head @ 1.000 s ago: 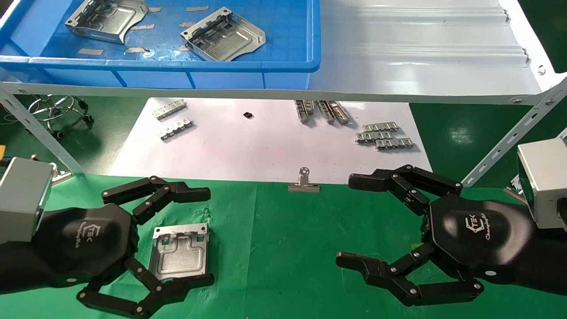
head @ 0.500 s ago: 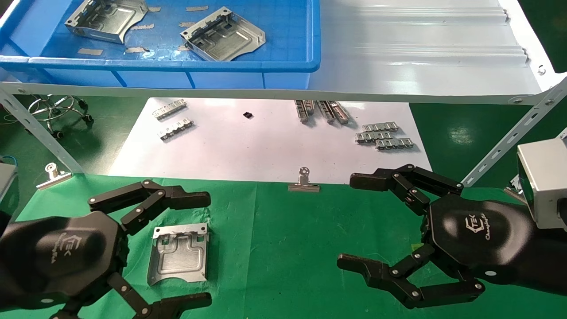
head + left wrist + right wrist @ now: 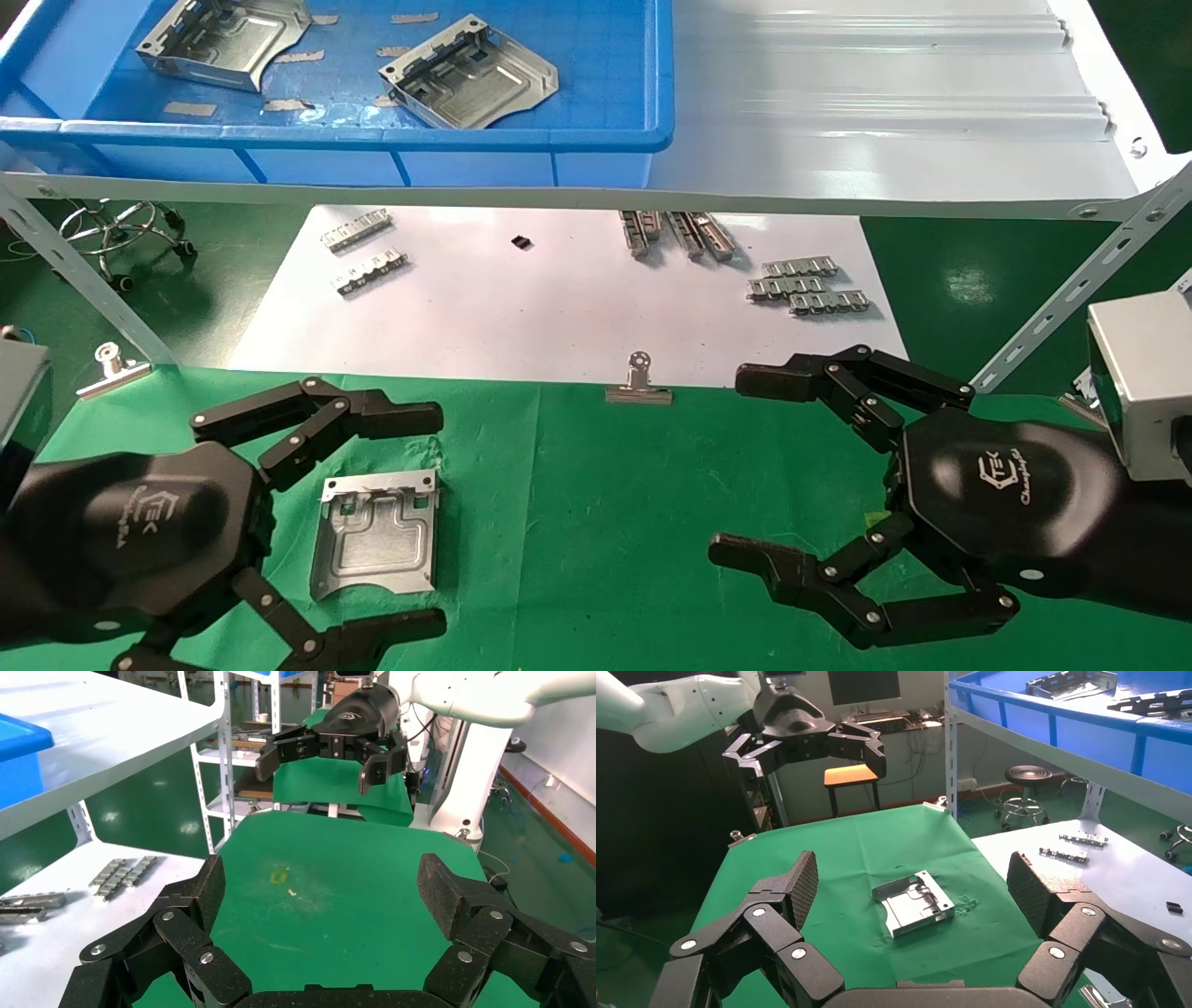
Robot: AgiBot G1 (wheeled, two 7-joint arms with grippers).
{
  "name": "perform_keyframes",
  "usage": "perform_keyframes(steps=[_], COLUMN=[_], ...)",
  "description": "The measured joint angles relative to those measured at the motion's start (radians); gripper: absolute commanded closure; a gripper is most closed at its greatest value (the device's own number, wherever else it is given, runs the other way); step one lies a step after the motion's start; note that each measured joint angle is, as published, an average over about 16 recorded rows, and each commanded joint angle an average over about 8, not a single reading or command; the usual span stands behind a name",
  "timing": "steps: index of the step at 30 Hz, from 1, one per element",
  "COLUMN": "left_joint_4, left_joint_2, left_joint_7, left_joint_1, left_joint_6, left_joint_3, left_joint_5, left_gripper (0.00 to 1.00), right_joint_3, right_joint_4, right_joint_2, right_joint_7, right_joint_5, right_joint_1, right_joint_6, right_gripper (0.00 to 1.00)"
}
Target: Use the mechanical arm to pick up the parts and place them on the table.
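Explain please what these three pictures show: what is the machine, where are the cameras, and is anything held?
It is a robot with two white arms, each ending in three-fingered jaws. One picture looks down from its head; the other two look out from each wrist.

The left gripper hangs open over a green table, above a metal part that lies flat on the cloth. In the right wrist view the same gripper is clearly well above the part. The right gripper is open and empty.

Nothing is held. Two more parts lie in a blue bin on the shelf. Small strips lie on a white sheet.
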Motion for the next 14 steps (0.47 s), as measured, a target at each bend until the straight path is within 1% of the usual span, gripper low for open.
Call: perform_keyframes(steps=[14], left_joint_4=[0.005], left_joint_2=[0.001], left_joint_7=[0.002], left_joint_1=[-0.004], left_joint_6=[0.000], left_joint_3=[0.004], left_joint_5=[0.003], left_gripper=[0.00], right_joint_3=[0.000], right_joint_4=[0.000], right_joint_2=[0.000], right_joint_7=[0.000], right_joint_5=[0.000], right_joint_1=[0.000], right_joint_6=[0.000], right_gripper=[0.00])
